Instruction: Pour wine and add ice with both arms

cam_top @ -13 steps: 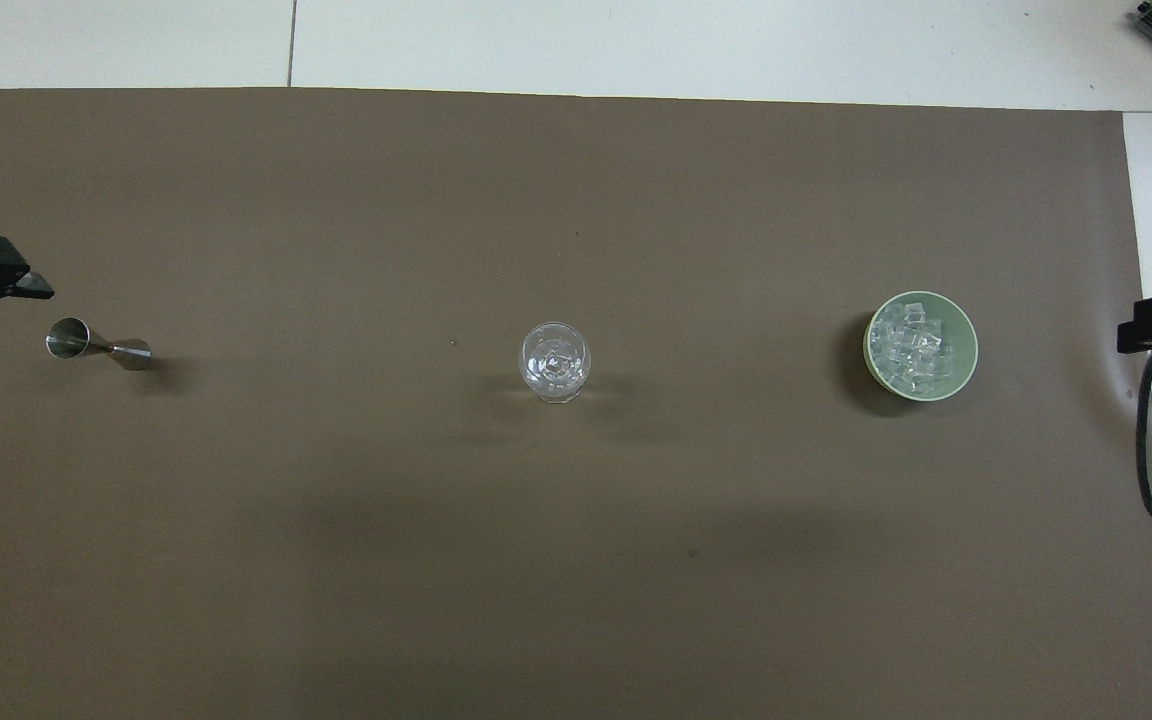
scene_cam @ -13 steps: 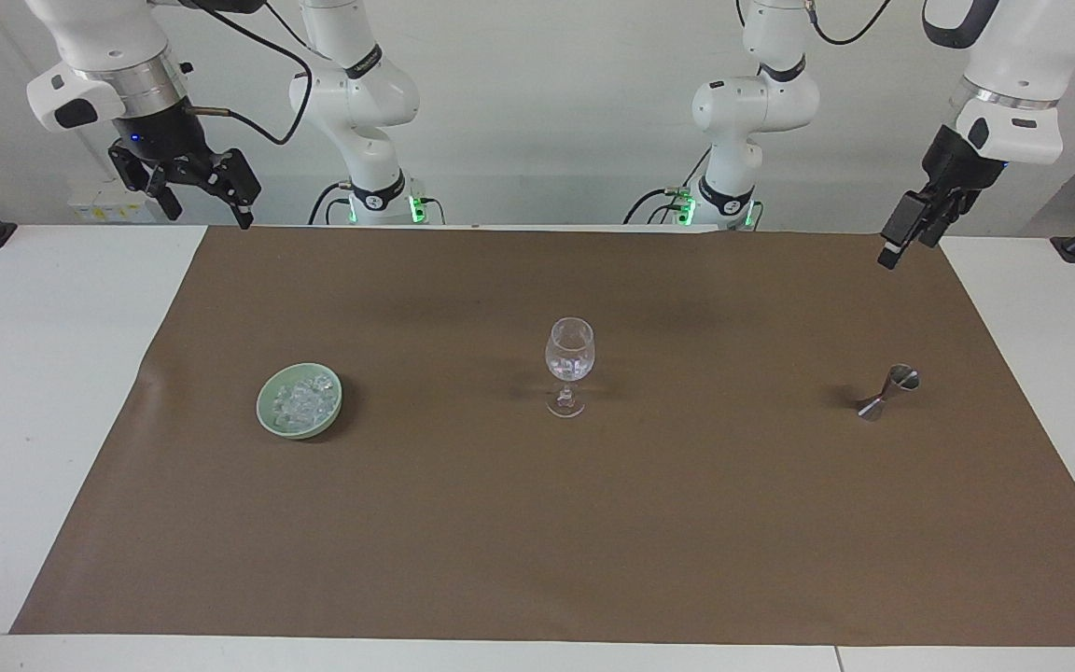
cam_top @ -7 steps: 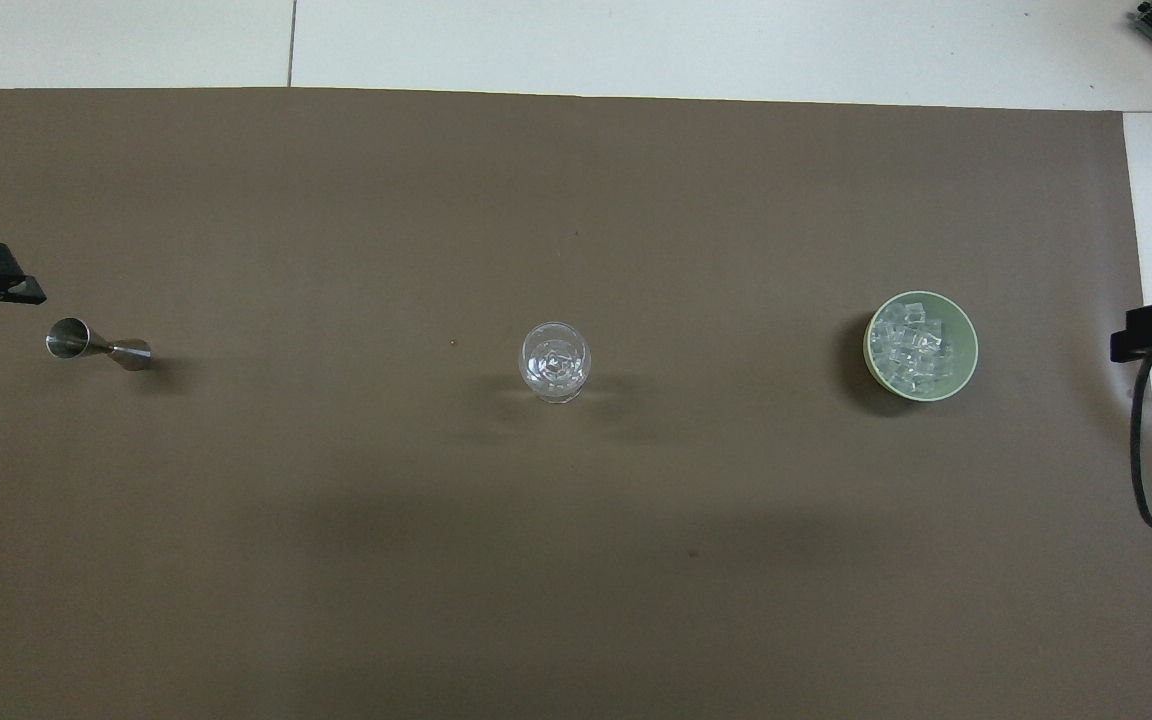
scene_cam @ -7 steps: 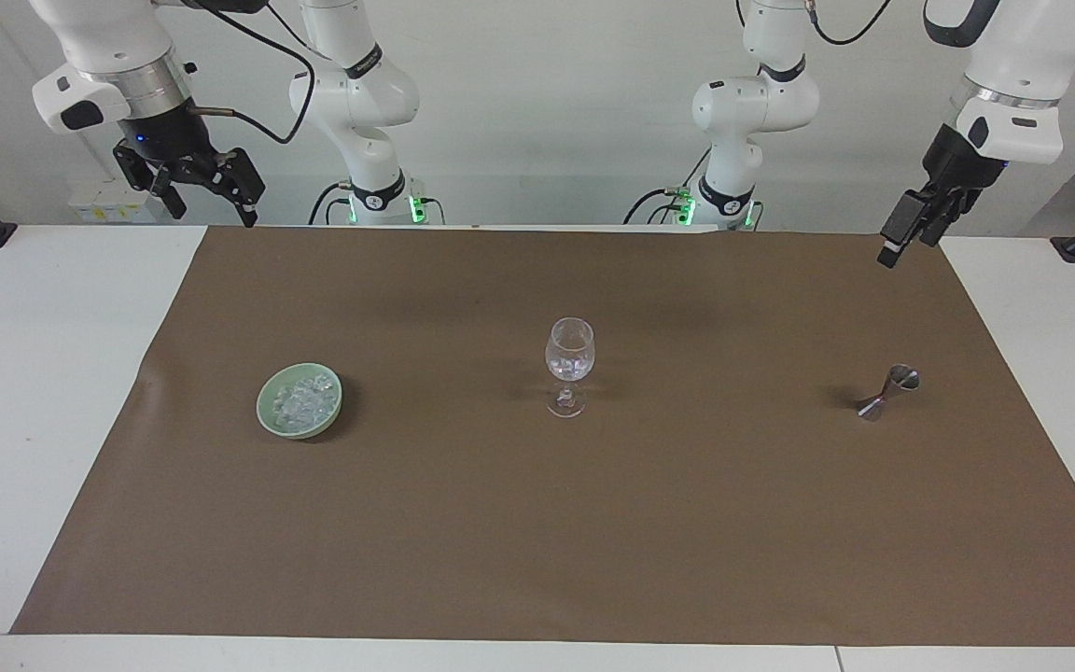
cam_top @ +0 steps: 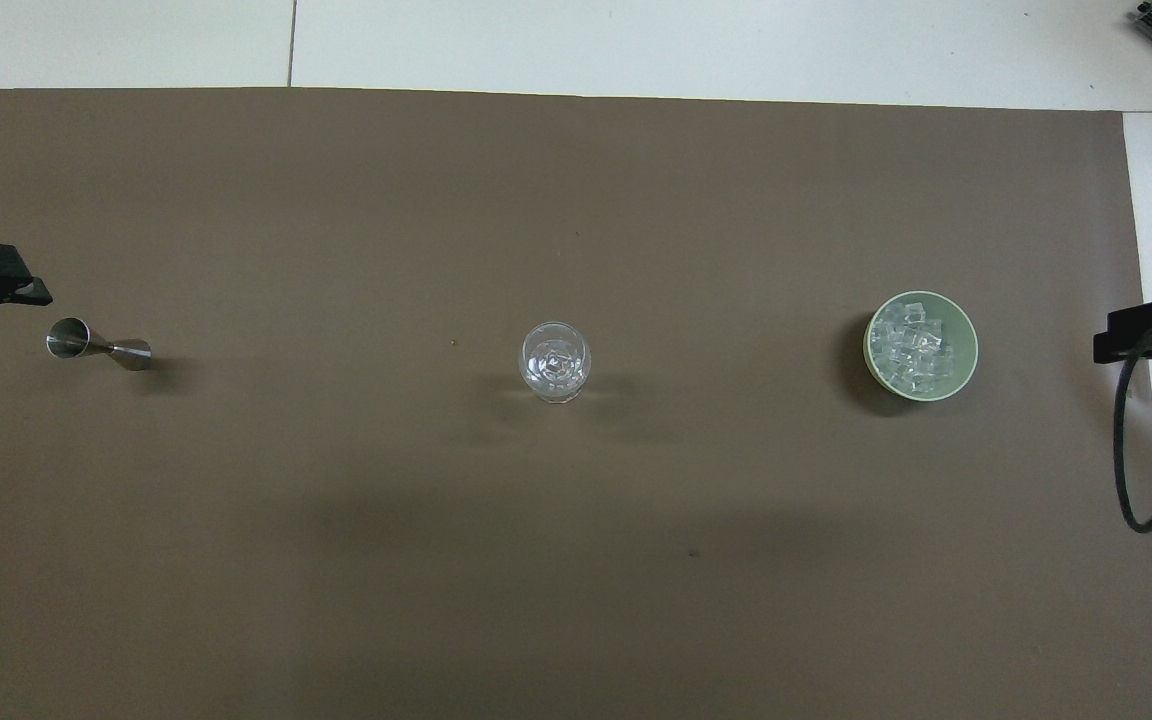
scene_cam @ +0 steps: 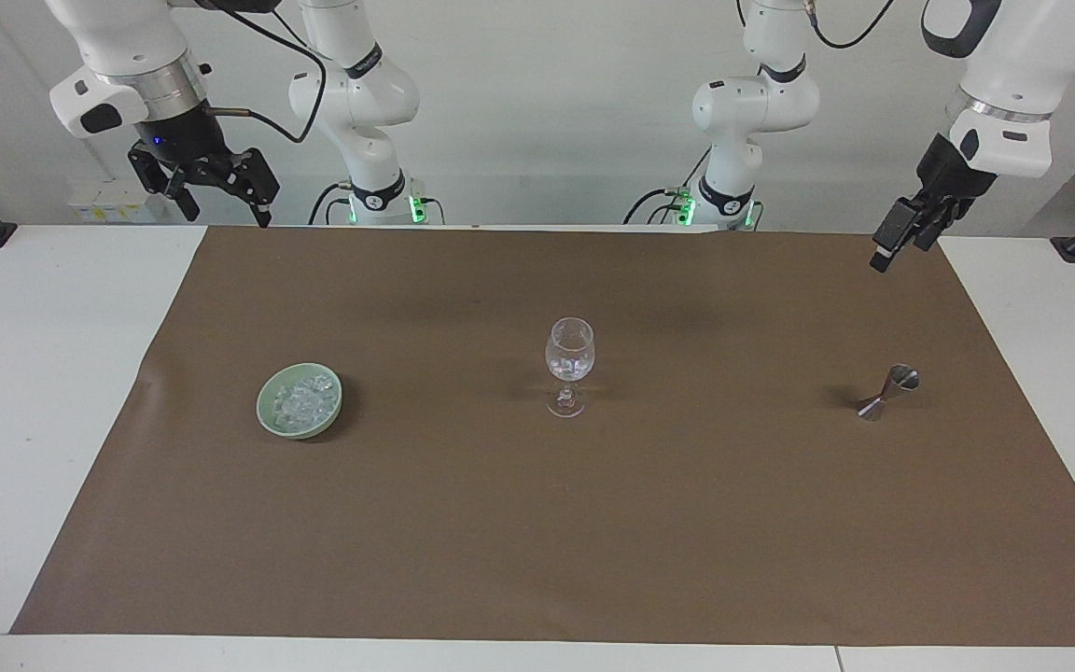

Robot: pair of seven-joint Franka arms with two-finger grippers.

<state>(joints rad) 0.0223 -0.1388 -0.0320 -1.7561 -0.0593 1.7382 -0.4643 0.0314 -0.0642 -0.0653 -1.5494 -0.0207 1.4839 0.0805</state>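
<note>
Item: ice [scene_cam: 302, 401], a heap of small clear chunks in a pale green bowl [scene_cam: 269, 417], resting on the brown mat [scene_cam: 537, 523] toward the right arm's end of the table [scene_cam: 24, 373], about midway between the mat's robot-side edge and its outer edge.

Item: right gripper [scene_cam: 220, 194], fingers spread, nothing held, raised at that same end, about midway between the mat's robot-side and outer edges. The bowl lies below it; of the two arms this is judged the closer one for the ice.

Item: left gripper [scene_cam: 890, 245], fingers apart and empty, raised at the left arm's end, about midway between the mat's robot-side and outer edges. Below it stands a steel jigger [scene_cam: 885, 394], upright, its long axis vertical; this arm is judged nearest to it.

Item: stemmed glass [scene_cam: 570, 359], upright at the mat's centre, between bowl and jigger and well apart from both.

Surface: flat brown mat over a white table, bare margins at both ends.

Room: plain pale wall; arm bases with green lights at the robot-side edge.
</note>
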